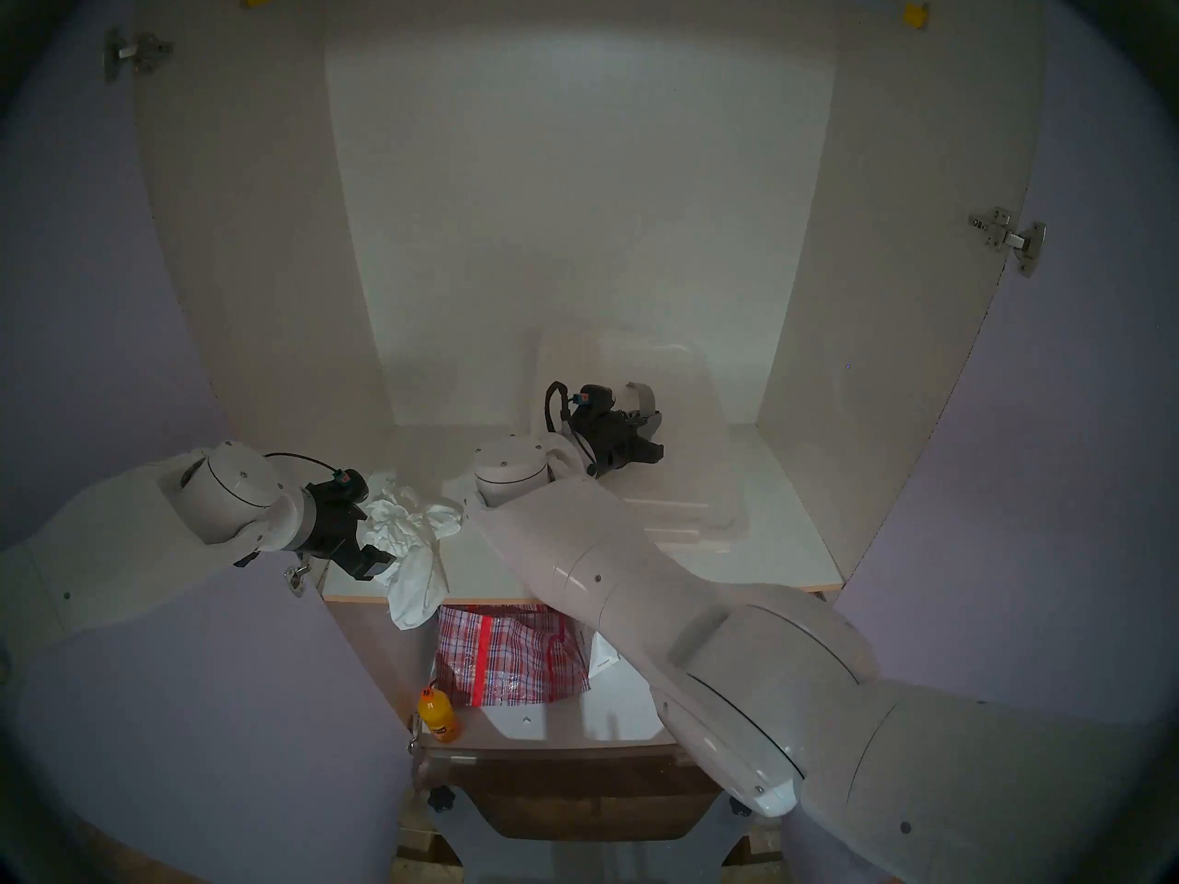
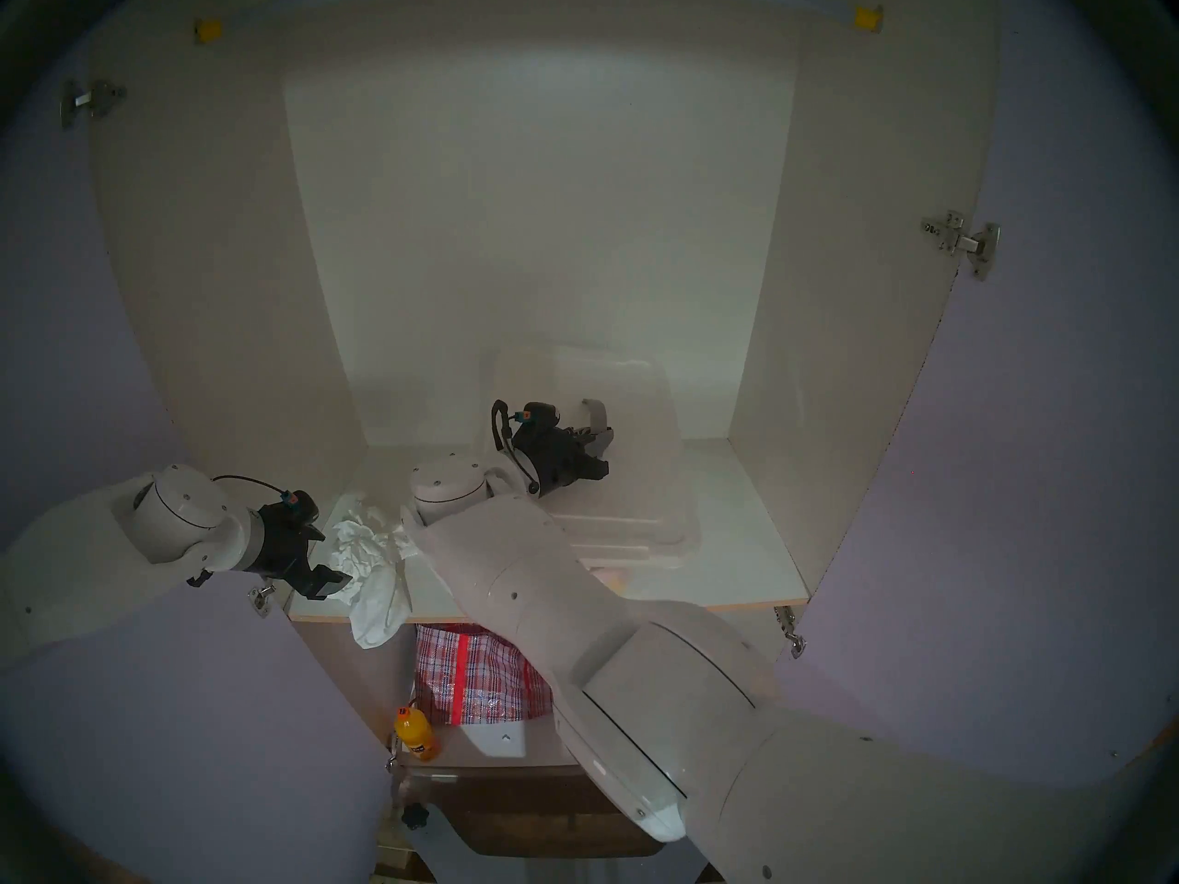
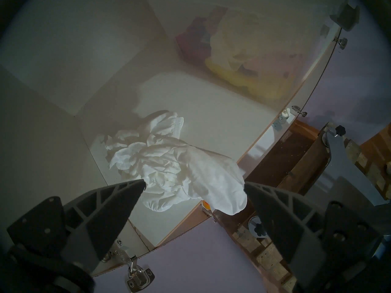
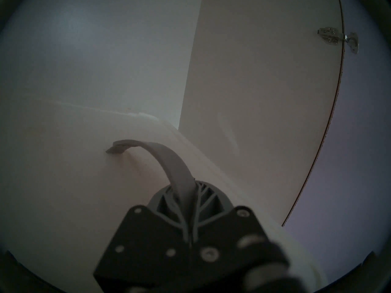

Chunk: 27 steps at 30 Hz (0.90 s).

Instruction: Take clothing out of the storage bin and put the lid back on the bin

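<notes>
Jaws: the right gripper [image 4: 186, 191] is clamped tight on the grey handle strip [image 4: 160, 157] of the white lid [image 4: 63, 170]; the left gripper [image 3: 193, 185] stands wide apart w/ nothing between its fingers.

The lid is off the surface, carried by that strip, tilted up on edge above the storage bin [image 1: 702, 513] on the right half of the cupboard shelf [image 1: 797, 544]; in the head views its pale face shows faintly behind the right gripper [image 1: 651, 446]; it isn't seated yet.

The white garment [image 1: 408, 532] is out of the bin; it lies crumpled at the shelf's front-left corner, one end hanging over the front edge, right in front of the open left gripper [image 1: 376, 560]; whether a fingertip brushes the cloth can't be told.

Through the left wrist view the bin [image 3: 254, 60] looks hazy, w/ pale yellow cloth [image 3: 232, 45] and sth dark red inside; those aren't the garment.

Below the shelf sit a red-checked bag [image 1: 510, 653] and an orange bottle [image 1: 439, 714], both apart from the action.

Progress, as judged: removal step done; lid picked up; left to do is lowering it level onto the bin's rim, aligning the corners, pressing it down, then letting go. Main risk: the lid swinging on its flexible strip and landing skewed.
</notes>
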Motion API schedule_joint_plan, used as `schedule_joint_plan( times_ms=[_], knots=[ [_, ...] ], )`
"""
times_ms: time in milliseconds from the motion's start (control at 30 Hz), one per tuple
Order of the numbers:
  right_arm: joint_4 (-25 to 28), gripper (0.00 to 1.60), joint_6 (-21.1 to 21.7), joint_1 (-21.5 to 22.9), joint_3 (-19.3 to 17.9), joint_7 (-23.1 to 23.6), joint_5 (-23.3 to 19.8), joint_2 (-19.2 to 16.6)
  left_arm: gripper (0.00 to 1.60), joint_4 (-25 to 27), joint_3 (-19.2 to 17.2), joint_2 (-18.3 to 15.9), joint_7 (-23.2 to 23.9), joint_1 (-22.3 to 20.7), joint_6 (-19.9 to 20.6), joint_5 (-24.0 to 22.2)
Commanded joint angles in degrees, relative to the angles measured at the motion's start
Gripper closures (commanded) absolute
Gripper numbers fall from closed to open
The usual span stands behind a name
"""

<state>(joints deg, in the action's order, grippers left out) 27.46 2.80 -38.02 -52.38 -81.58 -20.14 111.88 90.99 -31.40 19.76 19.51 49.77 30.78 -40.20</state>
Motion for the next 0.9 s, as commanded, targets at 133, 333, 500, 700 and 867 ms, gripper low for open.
schedule_joint_plan(
  times_ms=[133,333,500,700,867],
  knots=[
    [-7.1,1.60,-3.4,8.1,-0.9,5.3,-2.3,3.1,0.00,0.4,-1.1,-0.3,0.1,-1.3,-0.3,0.0],
    [-8.3,1.60,-4.4,9.5,-0.1,11.0,-3.9,3.1,0.00,0.4,-1.1,-0.3,0.1,-1.3,-0.3,0.0],
    [-7.0,1.60,-4.7,8.0,2.2,11.5,-4.6,3.1,0.00,0.4,-1.1,-0.3,0.1,-1.3,-0.3,0.0],
    [-6.8,1.60,-4.3,7.1,5.2,10.0,-7.0,3.1,0.00,0.4,-1.1,-0.3,0.1,-1.3,-0.3,0.0],
    [-7.2,1.60,-3.8,6.8,6.1,9.4,-8.1,3.1,0.00,0.4,-1.1,-0.3,0.0,-1.3,-0.3,0.0]
  ],
)
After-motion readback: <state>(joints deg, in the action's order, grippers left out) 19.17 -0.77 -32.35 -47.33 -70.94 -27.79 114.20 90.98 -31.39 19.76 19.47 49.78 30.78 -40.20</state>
